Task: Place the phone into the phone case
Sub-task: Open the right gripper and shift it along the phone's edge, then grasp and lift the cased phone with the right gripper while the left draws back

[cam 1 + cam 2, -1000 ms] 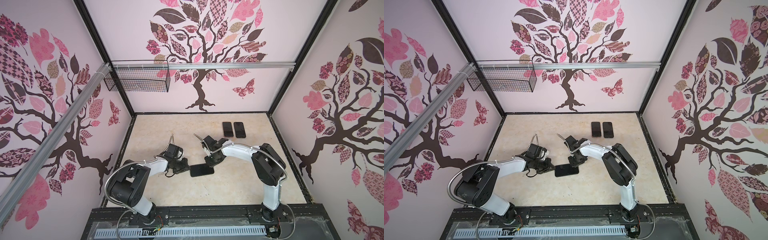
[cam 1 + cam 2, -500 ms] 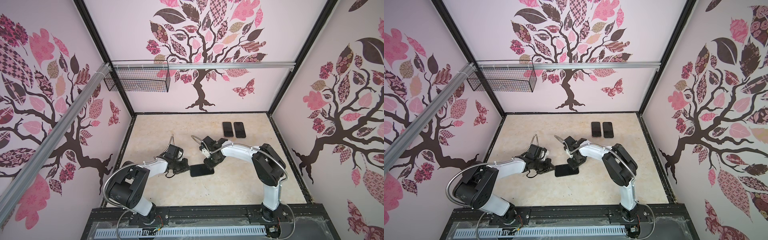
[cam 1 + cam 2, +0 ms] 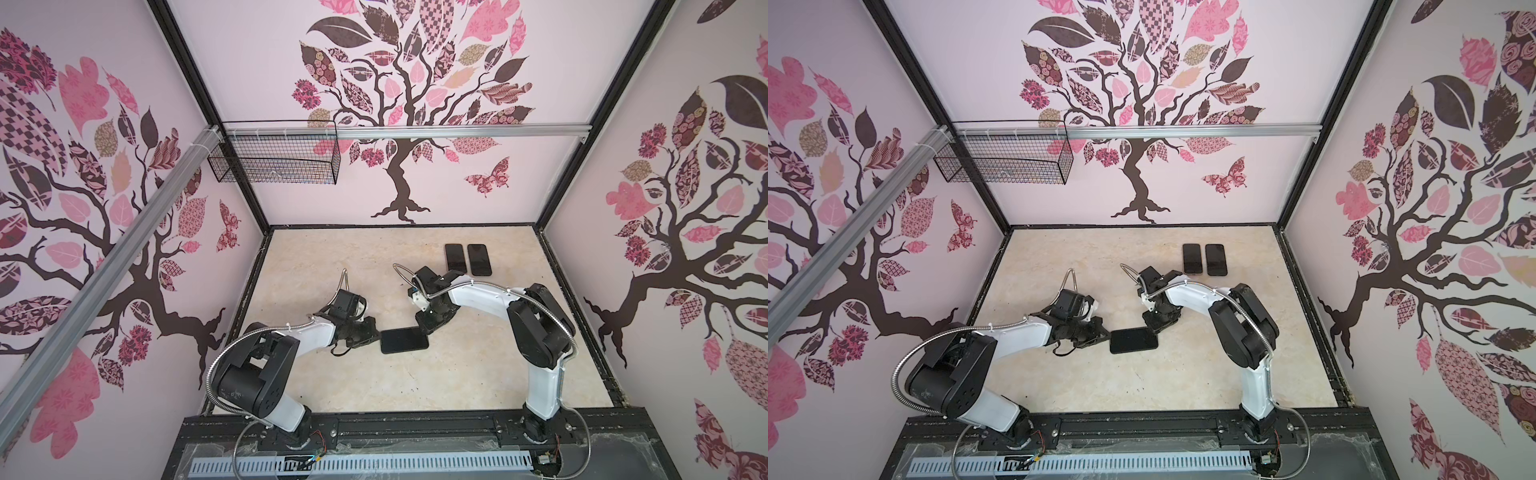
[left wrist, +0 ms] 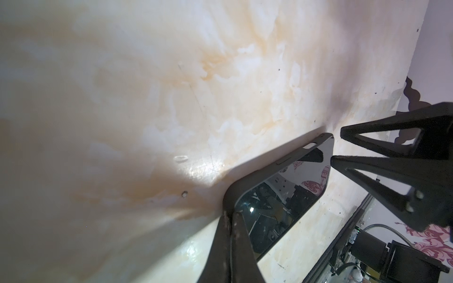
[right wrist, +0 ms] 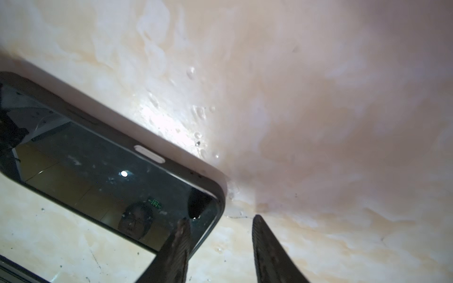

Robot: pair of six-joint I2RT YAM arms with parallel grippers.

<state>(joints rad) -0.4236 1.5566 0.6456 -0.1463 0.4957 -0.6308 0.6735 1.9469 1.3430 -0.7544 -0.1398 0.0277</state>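
Can't squeeze anything between the left gripper [image 3: 375, 335] and right gripper [image 3: 424, 328], with the cased phone [image 3: 404, 340] plugging that gap end to end. Got loads of bare table [image 3: 457, 374] on the base side of both, though. Only other clutter: two spare phones [image 3: 467, 258] lying flat out beyond the right gripper, well apart from it.

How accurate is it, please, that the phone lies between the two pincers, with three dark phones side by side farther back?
Only the count is wrong: both top views show two dark phones, not three. The phone does lie between the left pincer and the right pincer.
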